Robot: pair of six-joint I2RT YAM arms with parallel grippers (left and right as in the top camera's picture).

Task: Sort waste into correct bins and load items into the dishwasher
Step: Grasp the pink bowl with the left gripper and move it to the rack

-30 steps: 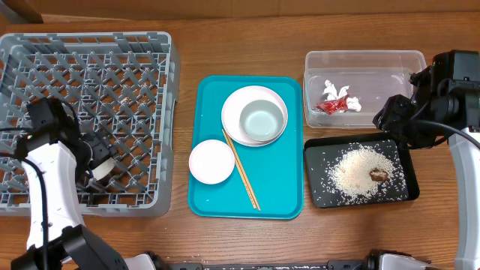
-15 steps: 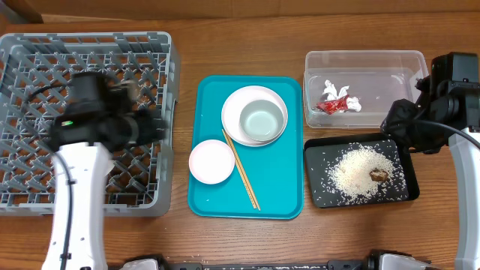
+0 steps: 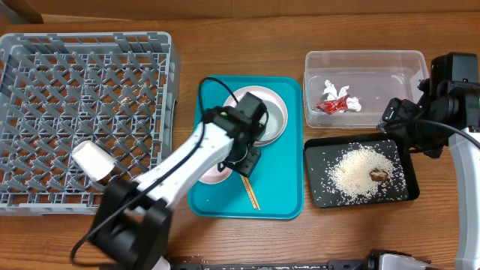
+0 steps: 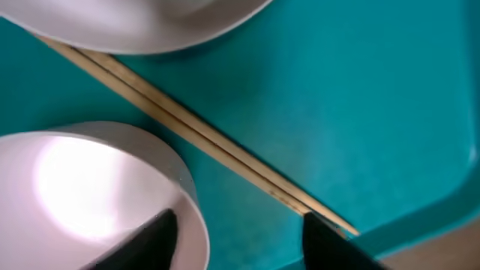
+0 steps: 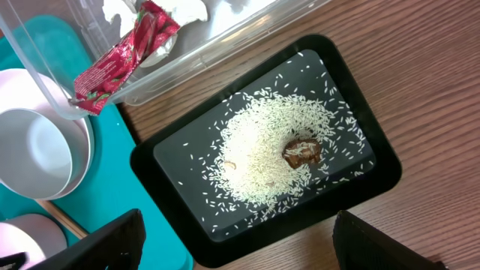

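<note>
Wooden desk (image 3: pixel 225 45) carries the grey dish rack (image 3: pixel 90 37) on the left, a teal tray (image 3: pixel 281 187) in the middle and both bins on the right. The waste looks sorted already: the red wrapper (image 3: pixel 330 106) lies in the clear tub (image 3: pixel 364 56), and the rice (image 3: pixel 356 171) with its dark scrap (image 3: pixel 379 175) lies in the black tray (image 3: pixel 311 150).

What remains is the dishware, all on the teal tray: the white plate (image 3: pixel 277 94) with the grey-green bowl (image 3: pixel 274 120) inside it, the pink bowl (image 4: pixel 82 187), and the chopsticks (image 4: pixel 202 142) running diagonally between them.

The left pincer (image 4: pixel 240 240) hangs low there, released and empty. One finger sits by the pink bowl's rim and the other by the chopsticks' lower end, so it is probably lining up on the chopsticks, though the close view leaves that unsure. The right pincer (image 5: pixel 247 247) is spread wide and empty above the black tray, clear of the work.

Half a second ago the left arm was over the rack; it has swung across to the tray. The right arm has barely shifted.
</note>
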